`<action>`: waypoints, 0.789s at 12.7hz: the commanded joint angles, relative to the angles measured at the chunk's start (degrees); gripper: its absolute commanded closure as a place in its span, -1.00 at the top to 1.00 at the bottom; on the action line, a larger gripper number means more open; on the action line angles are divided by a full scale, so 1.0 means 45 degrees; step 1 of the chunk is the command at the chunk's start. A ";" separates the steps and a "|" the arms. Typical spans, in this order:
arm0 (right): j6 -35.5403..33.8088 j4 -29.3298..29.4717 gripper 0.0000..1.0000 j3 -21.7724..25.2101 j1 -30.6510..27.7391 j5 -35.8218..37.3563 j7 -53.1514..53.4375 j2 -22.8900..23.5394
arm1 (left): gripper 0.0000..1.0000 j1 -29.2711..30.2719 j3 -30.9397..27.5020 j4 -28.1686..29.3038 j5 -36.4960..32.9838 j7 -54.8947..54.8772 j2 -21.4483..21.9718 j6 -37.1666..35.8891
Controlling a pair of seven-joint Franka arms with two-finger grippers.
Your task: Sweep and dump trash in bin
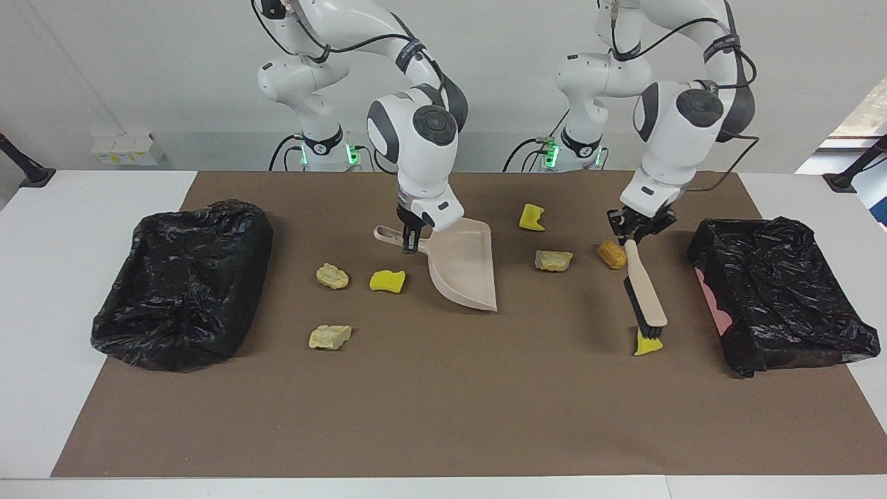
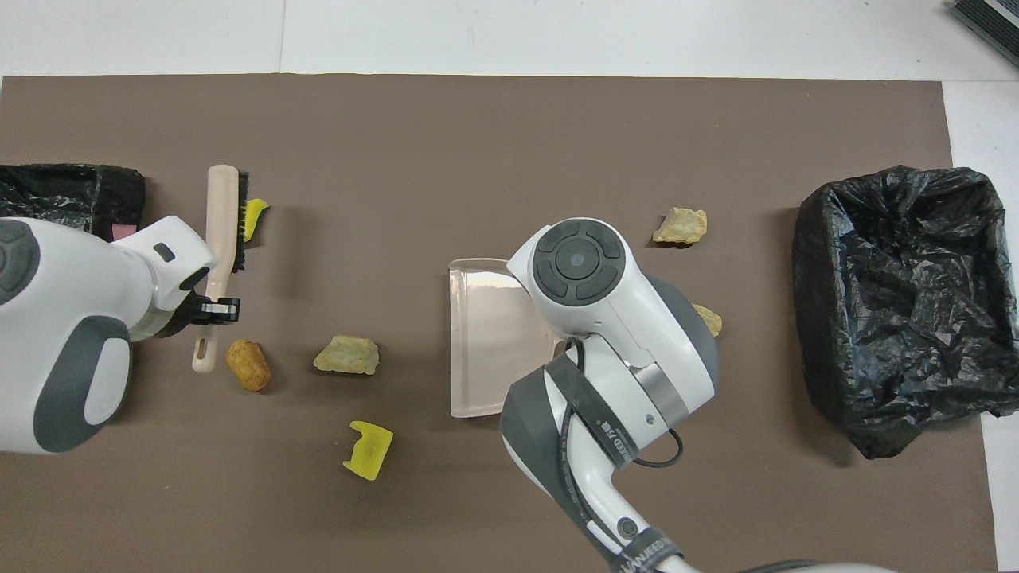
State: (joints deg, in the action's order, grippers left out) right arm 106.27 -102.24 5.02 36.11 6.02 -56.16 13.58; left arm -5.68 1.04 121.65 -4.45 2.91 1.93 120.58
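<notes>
- The left gripper [image 1: 639, 225] had its jaws clenched on the handle of the brush [image 1: 644, 287], toward the left arm's end of the worktop [image 1: 41, 277]
- The brush slanted down away from the robots, its black bristles in the air above a yellow sponge piece [image 1: 648, 344] on the brown mat [image 1: 443, 416]
- The right gripper [image 1: 410, 240] had its jaws clenched on the handle of the beige dustpan [image 1: 463, 267], near the middle of the mat, with the pan's open lip toward the left arm's end
- The trash lay scattered on the mat: an orange-brown lump [image 1: 612, 254] sat just beside the brush handle, and a pale beige chunk [image 1: 554, 260] lay between that lump and the dustpan
- A second yellow sponge piece [image 1: 531, 217] lay nearer to the robots than the beige chunk
- A third yellow piece [image 1: 387, 281] lay just beside the dustpan, toward the right arm's end, with two more pale chunks [image 1: 332, 276] and [image 1: 330, 337] between it and a bin
- One black-bagged bin [image 1: 183, 281] stood at the right arm's end of the mat, another [image 1: 779, 291] at the left arm's end
- The dustpan held no trash
</notes>
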 commanded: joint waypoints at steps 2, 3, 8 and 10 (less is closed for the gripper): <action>0.0388 -0.2120 -1.00 -0.0042 -0.0017 0.0265 -0.0880 -0.1376 | -1.00 0.1689 0.0199 -0.1271 -0.0554 -0.2512 -0.1931 0.0919; 0.0447 -0.2201 -1.00 -0.0042 -0.0017 0.0265 -0.0899 -0.1435 | -1.00 0.1905 0.0199 -0.1214 -0.0554 -0.3237 -0.2107 0.1035; 0.0740 -0.2221 -1.00 -0.0023 0.0509 0.0245 0.0034 -0.1242 | -1.00 0.1403 0.0316 -0.0337 -0.0554 -0.3459 -0.2168 0.0551; 0.0818 -0.2221 -1.00 -0.0022 0.0530 0.0265 0.0389 -0.1123 | -1.00 0.0272 0.0316 0.0266 -0.0534 -0.3420 -0.1662 0.0100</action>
State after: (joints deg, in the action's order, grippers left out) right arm 108.43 -111.08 5.00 38.52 6.08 -56.18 8.99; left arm -0.43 2.82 119.22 -5.77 -12.74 -8.71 122.85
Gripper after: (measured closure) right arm 0.687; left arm 0.740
